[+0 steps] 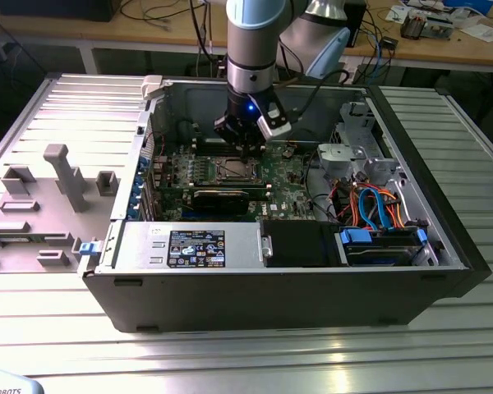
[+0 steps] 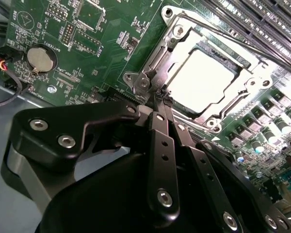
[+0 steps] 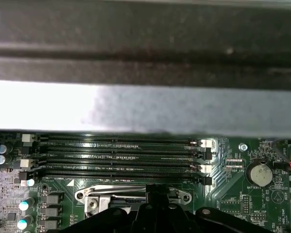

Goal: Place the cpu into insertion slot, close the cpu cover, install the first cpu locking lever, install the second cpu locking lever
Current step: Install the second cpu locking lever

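Claw (image 2: 158, 98) pinched narrow, tips together at the edge of the cpu cover (image 2: 161, 63). Cover lying flat over the insertion slot (image 2: 233, 65), framing the cpu (image 2: 201, 80) seated inside. Beyond, memory slots (image 3: 121, 155) and coin battery (image 2: 40, 59) on the green motherboard (image 2: 102, 53).

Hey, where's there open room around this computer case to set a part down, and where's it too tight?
Free: the ribbed metal table in front of the case, and at the exterior view's right of it. Crowded: inside, around the cpu, where the gripper hangs above it beside the memory slots, and the cables.
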`<state>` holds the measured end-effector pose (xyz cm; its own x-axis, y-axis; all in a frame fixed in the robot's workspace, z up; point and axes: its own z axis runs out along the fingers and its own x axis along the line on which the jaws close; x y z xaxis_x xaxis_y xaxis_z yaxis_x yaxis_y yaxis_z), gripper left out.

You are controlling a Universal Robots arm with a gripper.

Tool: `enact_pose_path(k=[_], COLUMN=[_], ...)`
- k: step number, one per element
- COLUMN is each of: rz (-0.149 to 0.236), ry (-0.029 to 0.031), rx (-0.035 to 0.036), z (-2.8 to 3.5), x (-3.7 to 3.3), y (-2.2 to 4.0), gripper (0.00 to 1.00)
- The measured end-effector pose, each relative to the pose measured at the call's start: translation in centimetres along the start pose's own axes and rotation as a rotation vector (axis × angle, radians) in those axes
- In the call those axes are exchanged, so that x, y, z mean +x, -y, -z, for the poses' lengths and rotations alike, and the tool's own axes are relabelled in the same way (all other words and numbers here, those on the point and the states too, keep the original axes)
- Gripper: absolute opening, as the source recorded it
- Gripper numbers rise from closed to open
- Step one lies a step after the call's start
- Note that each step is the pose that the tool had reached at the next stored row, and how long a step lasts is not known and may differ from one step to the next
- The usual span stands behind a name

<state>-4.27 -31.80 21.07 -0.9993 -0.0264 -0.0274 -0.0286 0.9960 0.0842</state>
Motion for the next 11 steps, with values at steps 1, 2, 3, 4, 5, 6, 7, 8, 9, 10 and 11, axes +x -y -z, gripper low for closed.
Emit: enact_pose_path(k=[1,2,3,4,5,6,7,8,9,10,11], rz=[0.000,0.000,0.000,0.000,0.000,0.000,0.000,0.000,0.000,0.000,0.000], ry=[0.0000,-0.0001,0.0000,0.0000,-0.0001,-0.0001,-0.0001,-0.0001,-0.0001,-0.0002,-0.0002], rx=[0.0009,0.0022,0.0034,0.0040,0.0044,0.0048,0.0055,0.0060,0.0063,0.0069,0.0079], z=[0.09,0.18,0.20,0.21,0.21,0.22,0.22,0.22,0.22,0.23,0.23], x=[-0.01,-0.01,-0.01,0.00,0.00,0.00,0.00,0.00,0.00,0.00,0.00], y=[-0.01,-0.02,-0.02,-0.01,0.00,0.02,0.04,0.06,0.08,0.12,0.18], gripper=[0.11,0.11,0.11,0.11,0.11,0.11,0.11,0.11,0.11,0.11,0.11])
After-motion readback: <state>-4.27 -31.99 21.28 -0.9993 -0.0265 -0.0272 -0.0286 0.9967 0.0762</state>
